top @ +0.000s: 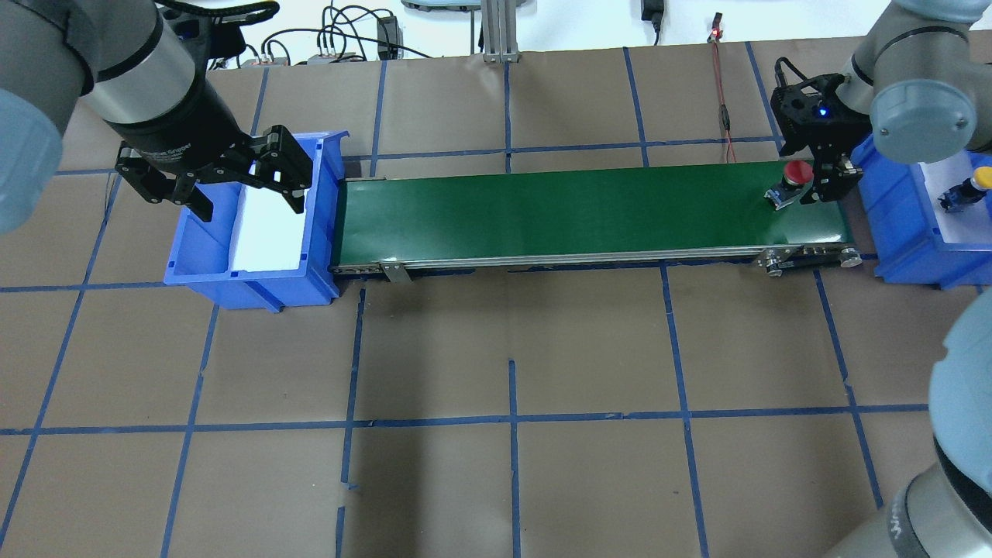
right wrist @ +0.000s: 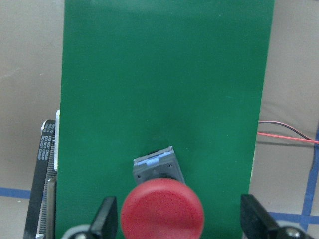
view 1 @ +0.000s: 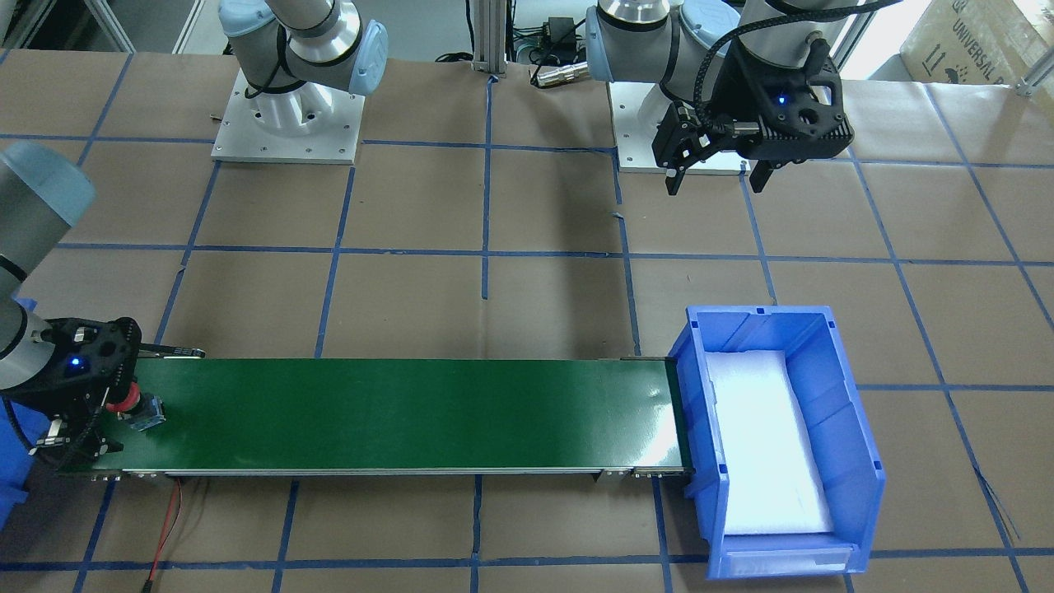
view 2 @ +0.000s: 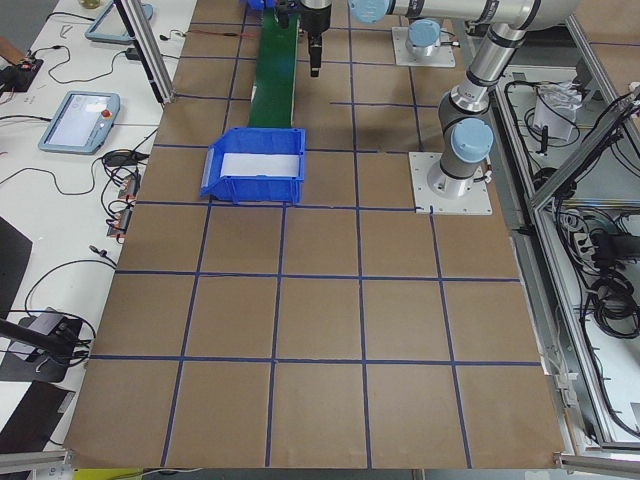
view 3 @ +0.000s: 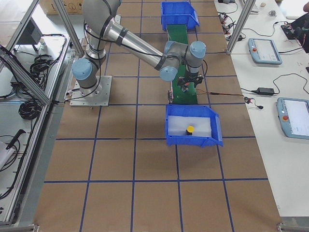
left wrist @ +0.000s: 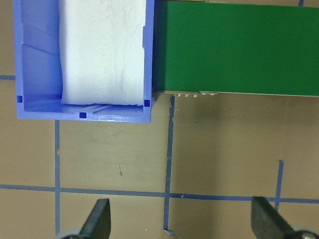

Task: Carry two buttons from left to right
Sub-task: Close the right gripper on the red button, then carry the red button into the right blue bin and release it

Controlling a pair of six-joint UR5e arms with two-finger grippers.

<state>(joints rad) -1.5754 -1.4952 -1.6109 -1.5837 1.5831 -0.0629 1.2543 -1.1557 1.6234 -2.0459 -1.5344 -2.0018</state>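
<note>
The red button [right wrist: 162, 209] stands upright on the right end of the green conveyor belt [top: 558, 209], also visible as the red button [top: 797, 172] from overhead. My right gripper [right wrist: 179, 221] stands open around it, its fingers [right wrist: 105, 219] apart from the cap on both sides. The yellow button [top: 978, 180] stands upright on white foam in the right blue bin [top: 899, 232]. My left gripper [top: 252, 205] hovers open and empty above the table beside the left blue bin [top: 194, 256], which holds only white foam.
The belt [view 1: 395, 412] runs between the two bins along the table's far side. A red wire [top: 725, 108] lies behind the belt's right end. Brown paper with blue tape lines covers the table.
</note>
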